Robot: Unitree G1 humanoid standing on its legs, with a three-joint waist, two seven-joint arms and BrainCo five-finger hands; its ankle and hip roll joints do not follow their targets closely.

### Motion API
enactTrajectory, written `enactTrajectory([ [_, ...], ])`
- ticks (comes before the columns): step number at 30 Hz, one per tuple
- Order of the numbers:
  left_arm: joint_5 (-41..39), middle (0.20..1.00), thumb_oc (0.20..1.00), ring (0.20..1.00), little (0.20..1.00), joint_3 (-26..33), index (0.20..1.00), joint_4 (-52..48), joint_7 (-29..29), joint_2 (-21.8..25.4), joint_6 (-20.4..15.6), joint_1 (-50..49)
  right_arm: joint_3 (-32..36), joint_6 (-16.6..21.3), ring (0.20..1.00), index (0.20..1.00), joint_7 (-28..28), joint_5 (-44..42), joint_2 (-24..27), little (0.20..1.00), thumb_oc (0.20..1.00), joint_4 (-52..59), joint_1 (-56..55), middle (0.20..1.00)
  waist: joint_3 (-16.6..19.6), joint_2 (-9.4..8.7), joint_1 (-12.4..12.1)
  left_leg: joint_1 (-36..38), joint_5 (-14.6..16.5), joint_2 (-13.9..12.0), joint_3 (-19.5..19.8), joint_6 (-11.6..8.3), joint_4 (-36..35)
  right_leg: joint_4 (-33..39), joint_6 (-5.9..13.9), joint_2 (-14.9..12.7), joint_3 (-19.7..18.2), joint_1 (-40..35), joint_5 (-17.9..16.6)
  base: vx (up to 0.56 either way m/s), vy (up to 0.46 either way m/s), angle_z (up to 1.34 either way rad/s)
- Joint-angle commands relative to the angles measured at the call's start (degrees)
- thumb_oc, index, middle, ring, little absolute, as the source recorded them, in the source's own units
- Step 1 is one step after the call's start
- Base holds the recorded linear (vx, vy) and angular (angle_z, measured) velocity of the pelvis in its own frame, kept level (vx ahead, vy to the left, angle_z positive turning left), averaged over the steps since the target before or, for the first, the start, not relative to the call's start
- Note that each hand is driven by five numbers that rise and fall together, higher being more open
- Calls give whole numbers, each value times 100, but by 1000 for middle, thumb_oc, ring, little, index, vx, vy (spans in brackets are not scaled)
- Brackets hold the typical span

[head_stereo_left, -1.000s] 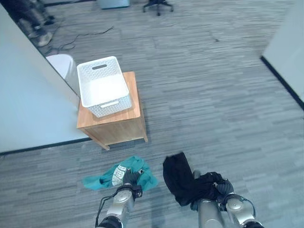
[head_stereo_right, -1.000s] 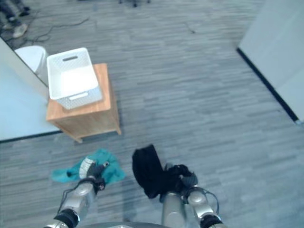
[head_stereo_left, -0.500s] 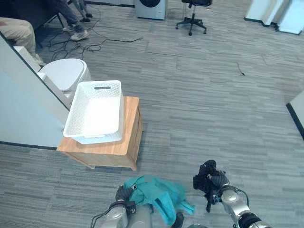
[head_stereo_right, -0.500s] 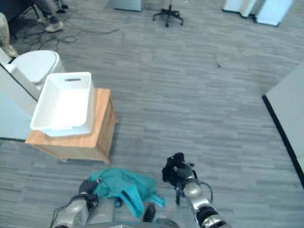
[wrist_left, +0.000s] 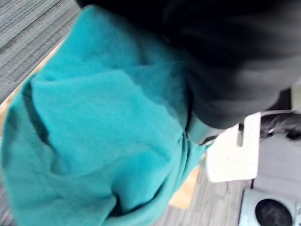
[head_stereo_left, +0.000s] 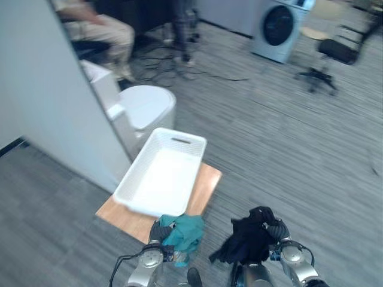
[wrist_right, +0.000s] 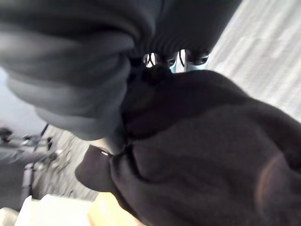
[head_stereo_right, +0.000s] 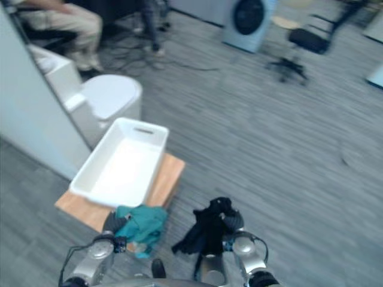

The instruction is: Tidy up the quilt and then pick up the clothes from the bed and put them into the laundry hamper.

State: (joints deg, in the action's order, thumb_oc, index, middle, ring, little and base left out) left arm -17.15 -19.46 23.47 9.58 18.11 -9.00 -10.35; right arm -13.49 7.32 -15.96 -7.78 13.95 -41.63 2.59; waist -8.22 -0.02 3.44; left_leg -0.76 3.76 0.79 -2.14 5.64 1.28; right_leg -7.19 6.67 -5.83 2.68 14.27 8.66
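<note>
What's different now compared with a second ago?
The camera view has swung, so the white basket on its wooden stand now lies just ahead. The left hand still grips the teal garment and the right hand the black garment.

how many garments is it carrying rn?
2. A teal garment bunched in the left hand, by the near rim of the white hamper, and a black garment in the right hand. More could be bundled inside.

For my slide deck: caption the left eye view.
Left hand grips teal garment, right hand black garment, before white hamper on wooden stand.
</note>
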Motion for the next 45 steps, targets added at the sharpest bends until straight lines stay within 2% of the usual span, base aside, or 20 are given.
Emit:
enactTrajectory([
  [1,327,200,200,200,200,210,200,-19,-72,424,-208,321,378,249,200,200,-402,-103,330,200,200,176,878,200,-320,-458,3,101,162,-773,-277,-860,-19,540,530,-551,-885,-852,-702,355,-628,313],
  [2,518,200,200,200,200,190,200,-278,-348,671,-269,184,499,278,200,200,-442,40,702,200,200,398,1201,200,-340,-612,-217,8,110,-856,19,-986,41,394,598,-507,-527,-830,-887,172,-434,322],
  [4,543,200,200,200,200,197,200,-274,-407,656,-290,152,493,286,200,200,-497,150,943,200,200,494,1437,200,-337,-598,-227,-113,59,-921,219,-1055,122,460,538,-420,-423,-893,-849,210,-460,233],
  [6,462,200,200,200,200,298,200,-508,-516,589,-391,-235,312,324,200,200,-482,540,1383,200,200,1025,1810,200,-359,-585,-444,-259,-205,-1131,526,-1224,39,744,356,-255,-60,-1096,-711,210,-415,95],
  [7,426,200,200,200,200,163,200,-505,-800,816,-364,-252,699,568,200,200,23,-465,2917,200,200,138,3367,200,-256,-650,-714,-351,-388,-1158,749,-1319,-28,876,304,-215,158,-1204,-715,153,-305,55],
  [8,454,200,200,200,200,102,200,-609,-804,744,-418,-350,340,669,200,200,33,-617,2930,200,200,-19,3436,200,-296,-658,-857,-399,-471,-1197,795,-1395,-48,1007,281,-178,363,-1362,-667,97,-215,56],
  [9,457,200,200,200,200,112,200,-626,-803,737,-414,-369,312,686,200,200,33,-629,2931,200,200,-44,3458,200,-301,-652,-810,-444,-539,-1181,839,-1397,-39,1018,276,-186,399,-1353,-722,-30,-173,65],
  [10,408,200,200,200,200,459,200,-862,-644,543,-346,-593,-858,-56,200,200,261,381,2166,200,200,3086,3575,200,-459,-685,-688,-535,-416,-1205,73,-1285,322,1150,184,-267,665,-1463,-734,-108,-59,81],
  [11,410,200,200,200,200,471,200,-866,-646,546,-343,-597,-852,-89,200,200,259,392,2158,200,200,3121,3565,200,-453,-698,-680,-560,-433,-1195,73,-1280,333,1155,186,-276,663,-1446,-755,-187,-218,91],
  [12,414,200,200,200,200,601,200,-1073,-707,556,-185,-854,-800,-611,200,200,320,1211,2045,200,200,3438,3970,200,-520,-744,-742,-555,-80,-1019,-518,-1140,865,1175,83,-265,895,-1431,-707,-141,-152,42],
  [13,414,200,200,200,200,611,200,-1086,-709,562,-177,-857,-794,-619,200,200,323,1219,2036,200,200,3443,3974,200,-519,-756,-739,-588,-87,-1012,-519,-1131,893,1179,84,-273,893,-1413,-728,-150,-199,15],
  [14,400,200,200,200,200,651,200,-1191,-812,601,-154,-1109,-580,-690,200,200,328,1296,2072,200,200,3640,3971,200,-493,-764,-734,-616,-29,-973,-714,-1093,1014,1171,49,-243,1004,-1402,-686,-4,-79,18],
  [15,449,200,200,200,200,541,200,-1290,-989,529,-191,-1336,-411,-534,200,200,425,1167,2043,200,200,3538,3814,200,-459,-720,-724,-545,-42,-1041,-1043,-1048,880,1162,30,-199,1253,-1453,-663,7,-97,49],
  [16,489,200,200,200,200,539,200,-1347,-1045,610,-263,-1519,-311,-454,200,200,406,1019,2143,200,200,3523,3851,200,-470,-710,-766,-582,-167,-1085,-1096,-1105,879,1166,31,-184,1362,-1498,-666,54,-75,112],
  [18,495,200,200,200,200,428,200,-1398,-1171,609,-449,-1754,-194,-232,200,200,320,1065,2373,200,200,3376,3794,200,-422,-700,-921,-453,-302,-1088,-875,-1173,411,1164,34,-166,1653,-1604,-700,46,-86,96],
  [21,464,200,200,200,200,362,200,-1409,-1187,651,-541,-1823,-185,-190,200,200,278,1166,2589,200,200,3319,4023,200,-424,-701,-998,-397,-464,-1093,-740,-1211,149,1175,43,-156,1790,-1646,-699,28,-14,52],
  [22,102,200,200,200,200,378,200,-1169,-1020,843,-164,-831,-553,-458,200,200,483,1131,2340,200,200,3403,4462,200,-299,-668,-727,-227,-545,-1172,-909,-1268,-117,1174,70,-136,1734,-1614,-720,50,82,52],
  [30,68,200,200,200,200,485,200,-1236,-909,800,-244,-789,-988,-411,200,200,352,1104,1973,200,200,2054,5422,200,-314,-535,-926,-90,-761,-1188,-809,-1292,-509,1195,84,-103,1735,-1624,-748,22,15,2],
  [37,147,200,200,200,200,306,200,-972,-656,674,-545,-302,-1175,-211,200,200,253,1114,1656,200,200,898,5137,200,-534,-335,-970,-422,-924,-1202,-680,-1359,-576,1202,121,-168,1817,-1344,-807,-44,-2,3],
  [45,135,200,200,200,200,139,200,-1123,-424,626,-763,11,-1068,-55,200,200,-89,1387,1756,200,200,248,4300,200,-664,-40,-897,-665,-1030,-1178,-660,-1410,-603,1217,171,-247,1844,-1155,-846,-30,11,3],
])
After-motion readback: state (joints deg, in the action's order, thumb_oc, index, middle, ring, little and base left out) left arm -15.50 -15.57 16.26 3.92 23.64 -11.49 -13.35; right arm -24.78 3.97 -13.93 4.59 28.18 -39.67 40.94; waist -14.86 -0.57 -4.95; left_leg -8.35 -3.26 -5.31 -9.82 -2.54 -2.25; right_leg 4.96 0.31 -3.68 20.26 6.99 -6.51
